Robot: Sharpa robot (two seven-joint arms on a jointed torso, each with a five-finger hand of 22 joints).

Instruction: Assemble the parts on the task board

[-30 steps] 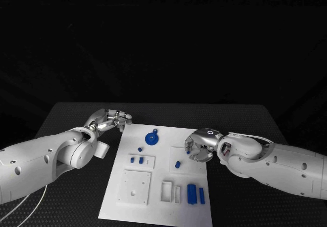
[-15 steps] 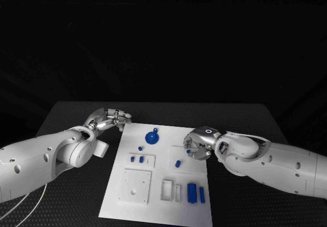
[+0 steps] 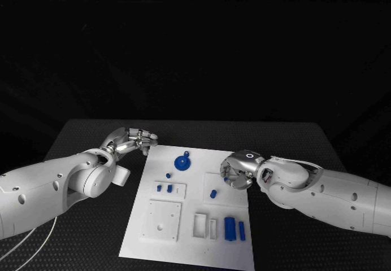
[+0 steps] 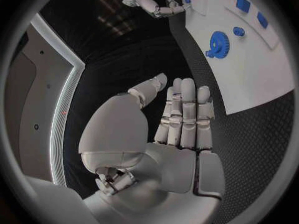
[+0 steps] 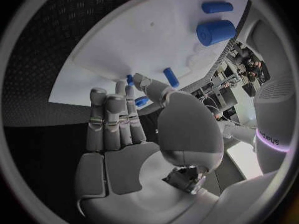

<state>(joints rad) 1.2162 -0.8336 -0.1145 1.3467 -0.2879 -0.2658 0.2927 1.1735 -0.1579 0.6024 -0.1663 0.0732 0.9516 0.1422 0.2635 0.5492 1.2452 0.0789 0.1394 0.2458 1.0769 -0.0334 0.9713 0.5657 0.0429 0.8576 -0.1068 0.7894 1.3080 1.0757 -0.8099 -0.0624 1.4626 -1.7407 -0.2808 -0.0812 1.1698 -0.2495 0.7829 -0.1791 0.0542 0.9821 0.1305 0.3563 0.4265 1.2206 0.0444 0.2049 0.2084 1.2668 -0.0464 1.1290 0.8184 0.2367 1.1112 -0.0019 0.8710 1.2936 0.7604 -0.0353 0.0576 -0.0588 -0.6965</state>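
The right hand is pinching a small blue peg over the board's right edge and risking dropping it, while the left hand, fingers straight and holding nothing, is hovering at the far left corner.

Black table seen with a fine woven/mesh texture, its far edge running straight across the head view. Behind it, an unbroken black backdrop (no seams or folds made out). In the left wrist view a curved light strip is seen edging a grey panel. In the right wrist view a cluttered, lit area of equipment is glimpsed past the table; details too small to tell.
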